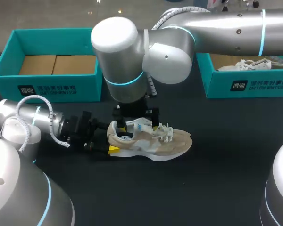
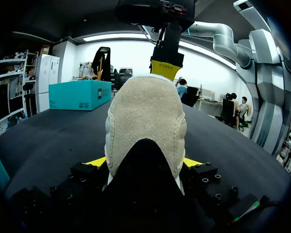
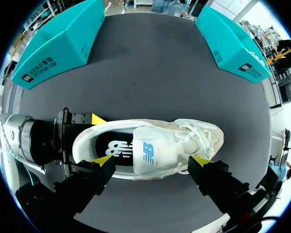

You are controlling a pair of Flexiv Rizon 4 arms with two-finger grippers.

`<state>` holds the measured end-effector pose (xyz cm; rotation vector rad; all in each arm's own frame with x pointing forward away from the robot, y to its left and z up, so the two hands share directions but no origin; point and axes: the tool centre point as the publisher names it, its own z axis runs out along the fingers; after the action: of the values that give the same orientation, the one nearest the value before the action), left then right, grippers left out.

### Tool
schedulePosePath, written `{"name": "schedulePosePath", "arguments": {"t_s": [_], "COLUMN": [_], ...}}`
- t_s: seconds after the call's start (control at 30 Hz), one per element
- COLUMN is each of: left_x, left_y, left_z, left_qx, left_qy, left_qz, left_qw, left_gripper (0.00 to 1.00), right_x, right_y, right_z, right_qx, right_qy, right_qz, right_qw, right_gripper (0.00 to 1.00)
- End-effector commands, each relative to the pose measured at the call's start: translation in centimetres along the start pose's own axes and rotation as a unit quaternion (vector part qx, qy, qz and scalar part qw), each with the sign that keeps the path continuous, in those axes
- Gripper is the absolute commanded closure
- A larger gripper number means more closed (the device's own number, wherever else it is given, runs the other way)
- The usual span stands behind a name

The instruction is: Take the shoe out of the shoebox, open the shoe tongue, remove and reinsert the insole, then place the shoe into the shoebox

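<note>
Table (image 1: 212,188) is dark. Left gripper (image 2: 144,161) lies low at near left, pointing right, its yellow tips narrowly apart and clamped on the heel of the shoe (image 1: 153,141), one tip on each side. The shoe sits upright on the table at centre, outside both boxes, heel left, toe right. It is beige and white, with loose white laces (image 3: 196,136) over the forefoot. The tongue (image 3: 148,154) lies flat and the dark insole (image 3: 115,147) shows inside the opening.

Right arm comes in from far right and points straight down over the shoe. Right gripper (image 3: 152,162) is spread wide and grips nothing: one tip is over the collar rim near the heel, the other beside the laces. Cannot tell whether the tips touch the shoe.

Far left is a teal box (image 1: 52,87) with a bare cardboard floor. Far right is a second teal box (image 1: 247,85) with another white shoe (image 1: 252,64) in it.
</note>
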<state>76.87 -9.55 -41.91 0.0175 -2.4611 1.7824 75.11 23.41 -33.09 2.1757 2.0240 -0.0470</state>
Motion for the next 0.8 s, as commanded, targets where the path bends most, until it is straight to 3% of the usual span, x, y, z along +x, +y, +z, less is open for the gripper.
{"name": "schedulePosePath", "arguments": {"t_s": [0.03,0.2,0.8], "left_x": [0.1,0.1,0.1], "left_y": [0.0,0.0,0.0], "left_z": [0.0,0.0,0.0], "left_qx": [-0.001,-0.001,-0.001], "left_qy": [-0.001,-0.001,-0.001], "left_qz": [0.0,0.0,0.0], "left_qw": [1.0,1.0,1.0], "left_gripper": [1.0,1.0,1.0], "right_x": [1.6,1.2,0.1], "right_y": [-0.7,-0.4,-0.6], "right_z": [0.9,1.7,3.5], "right_qx": [-0.01,-0.02,-0.012], "right_qy": [-0.051,-0.082,-0.105], "right_qz": [0.007,0.014,0.045], "right_qw": [0.999,0.996,0.993], "right_gripper": [0.0,0.0,0.0]}}
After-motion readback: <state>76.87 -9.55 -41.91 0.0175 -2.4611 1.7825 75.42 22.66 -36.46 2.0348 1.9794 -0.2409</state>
